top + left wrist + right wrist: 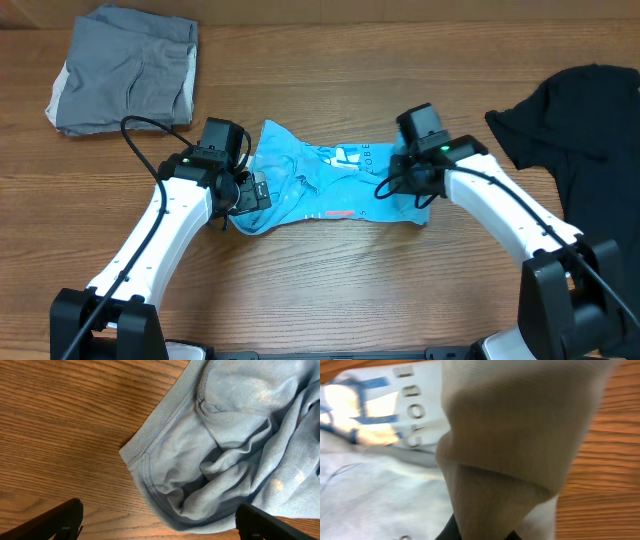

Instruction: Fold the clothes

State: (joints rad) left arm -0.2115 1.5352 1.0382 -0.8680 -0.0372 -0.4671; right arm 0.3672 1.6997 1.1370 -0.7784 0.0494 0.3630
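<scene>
Your right end effector (480, 532) is pinched shut on the blue shirt (320, 185), bunched mid-worktop (320, 290), while your left end effector (160, 517) hangs wide open and empty over its edge, so you likely fold the shirt's right end over next with your right.

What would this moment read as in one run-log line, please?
left gripper: open, over blue shirt edge | right gripper: shut on blue shirt | blue shirt: crumpled, not folded | black shirt: apart, at right
</scene>
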